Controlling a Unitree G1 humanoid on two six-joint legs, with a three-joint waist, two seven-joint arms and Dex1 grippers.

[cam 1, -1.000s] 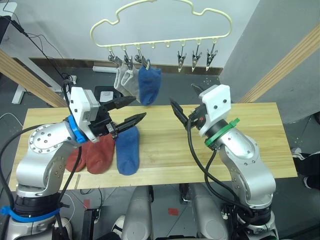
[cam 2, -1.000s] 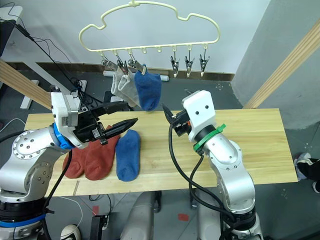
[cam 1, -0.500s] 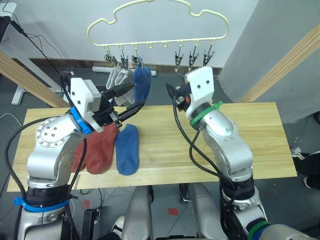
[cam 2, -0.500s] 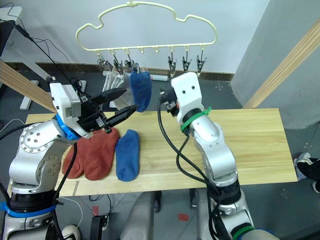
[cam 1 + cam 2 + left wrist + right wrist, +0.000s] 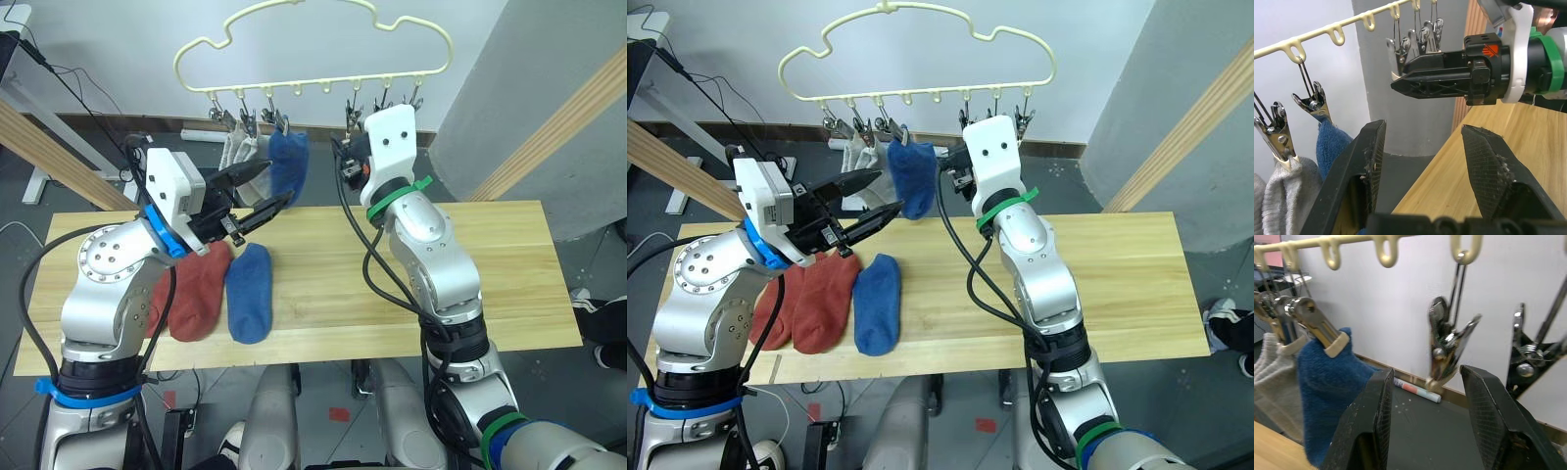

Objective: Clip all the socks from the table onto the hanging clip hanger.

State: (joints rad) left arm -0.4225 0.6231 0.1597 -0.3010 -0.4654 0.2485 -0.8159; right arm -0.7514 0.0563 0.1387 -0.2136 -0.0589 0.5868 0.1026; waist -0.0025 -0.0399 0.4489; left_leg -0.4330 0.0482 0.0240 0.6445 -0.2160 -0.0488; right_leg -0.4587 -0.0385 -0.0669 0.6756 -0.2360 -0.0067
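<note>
In the left eye view I count three socks already clipped along the pale-yellow wire clip hanger with the wavy cloud-shaped top (image 5: pixel 313 44) at the upper middle of the frame: two light grey ankle socks (image 5: pixel 238 157) and a blue ankle sock (image 5: pixel 288 164) beside them. Three remain on the long light wooden plank table (image 5: pixel 490 264): two rust-red ankle socks (image 5: pixel 196 289) and a second blue ankle sock (image 5: pixel 250 292), lying side by side at lower left of centre. I judge the job half done. My left gripper (image 5: pixel 253 193) is raised above those table socks, black fingers apart and empty, aimed toward the hung blue sock. My right gripper (image 5: pixel 345 162) is lifted up by the free metal clips at upper centre.

The right eye view shows the same layout.

In the left wrist view the left fingers (image 5: pixel 1371 161) stand wide apart with nothing between; the right gripper crosses the upper right of the frame, beneath the clips.

In the right wrist view the right fingers (image 5: pixel 1378 416) are spread and empty, framing one free metal clip (image 5: pixel 1447 345) at centre, the hung blue sock at left
</note>
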